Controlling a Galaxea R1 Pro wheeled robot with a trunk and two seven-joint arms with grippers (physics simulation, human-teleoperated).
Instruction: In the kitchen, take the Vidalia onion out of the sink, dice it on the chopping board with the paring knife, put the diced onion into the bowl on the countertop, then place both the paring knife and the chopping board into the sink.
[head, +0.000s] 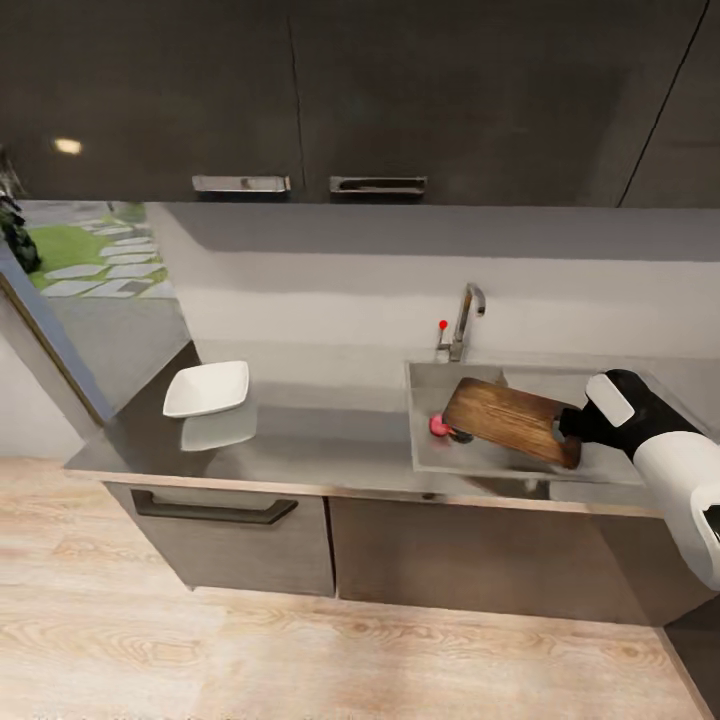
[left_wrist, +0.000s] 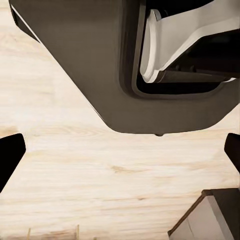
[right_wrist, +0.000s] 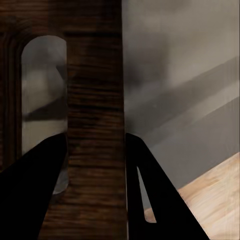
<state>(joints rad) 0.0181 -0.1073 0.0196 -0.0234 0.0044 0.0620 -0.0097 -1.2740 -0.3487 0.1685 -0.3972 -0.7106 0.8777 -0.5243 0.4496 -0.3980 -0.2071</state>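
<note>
a: biggest first. what carries everything?
b: the countertop, dark grey, running along under black upper cabinets with chrome handles. light wood floor in front of it.
a: sink?
b: the sink is set into the countertop toward its right end, tap with a red knob at the sink's back edge.
a: chopping board?
b: the chopping board is tilted over the sink, far end low near the basin's left side, near end up at the right gripper. a small pink-red thing shows at the board's lower edge in the basin, can't tell what.
a: right claw state?
b: clenched on the chopping board. in the right wrist view both dark fingers sit either side of the wood strip beside the slot hole.
a: bowl?
b: the bowl, white, near the countertop's left end, well apart from the sink.
a: left claw?
b: left gripper spread wide, fingertips at the frame sides, nothing between, floor below it.
</note>
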